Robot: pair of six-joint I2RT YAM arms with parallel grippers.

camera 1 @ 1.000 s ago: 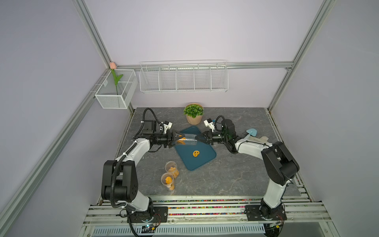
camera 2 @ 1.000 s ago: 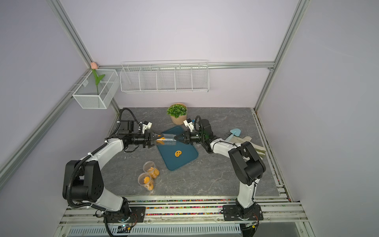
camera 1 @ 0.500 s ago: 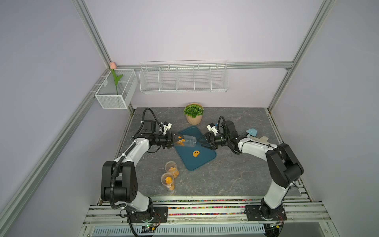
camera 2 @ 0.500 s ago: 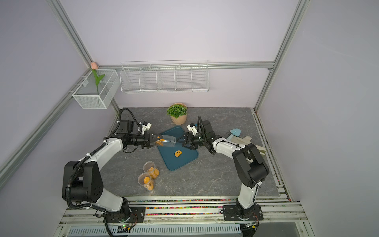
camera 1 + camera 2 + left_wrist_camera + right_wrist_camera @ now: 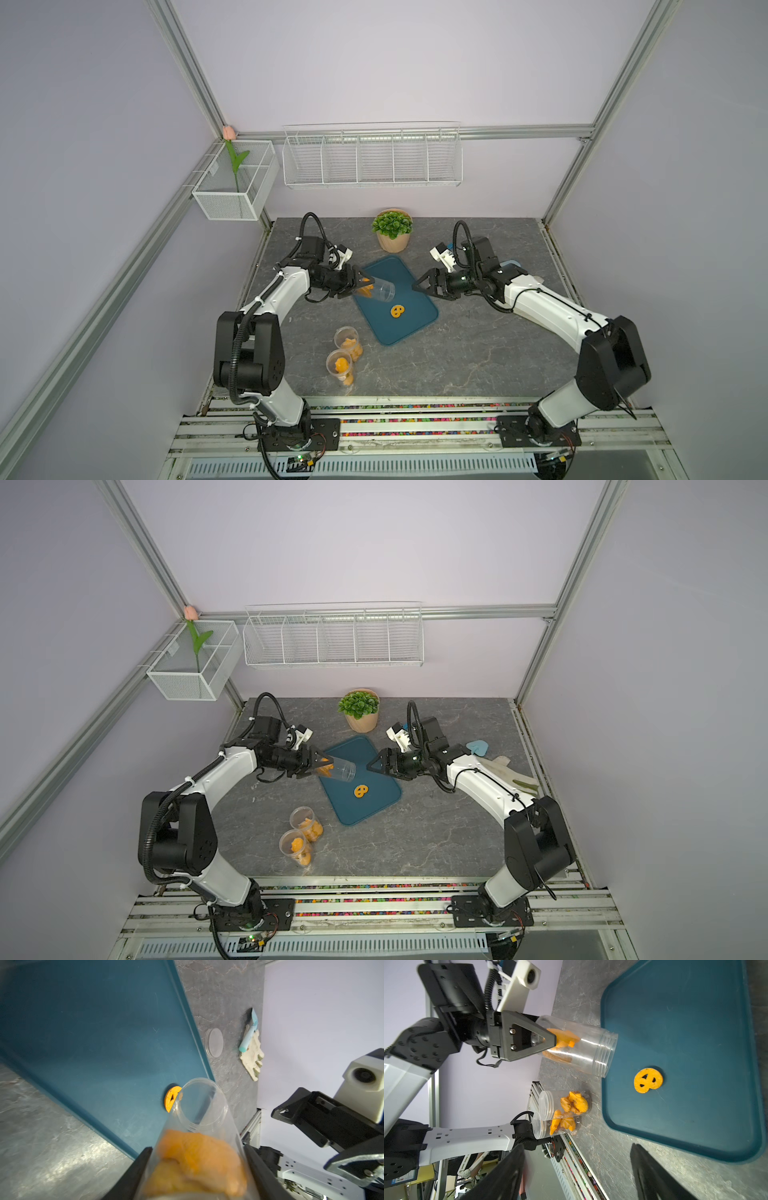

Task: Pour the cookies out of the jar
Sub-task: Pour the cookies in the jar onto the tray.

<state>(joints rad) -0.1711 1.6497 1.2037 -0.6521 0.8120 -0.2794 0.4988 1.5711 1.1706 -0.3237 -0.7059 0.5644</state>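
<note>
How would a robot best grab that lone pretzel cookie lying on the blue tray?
Probably from straight above, jaws pinching its outer rim at opposite sides. The pretzel cookie lies flat on the tray, with bare tray all round, so a sideways approach finds only its thin edge.

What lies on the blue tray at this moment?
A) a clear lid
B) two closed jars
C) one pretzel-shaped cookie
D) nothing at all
C: a single pretzel-shaped cookie lies on the tray, while the two closed jars and the lid are on the table beside it.
</note>
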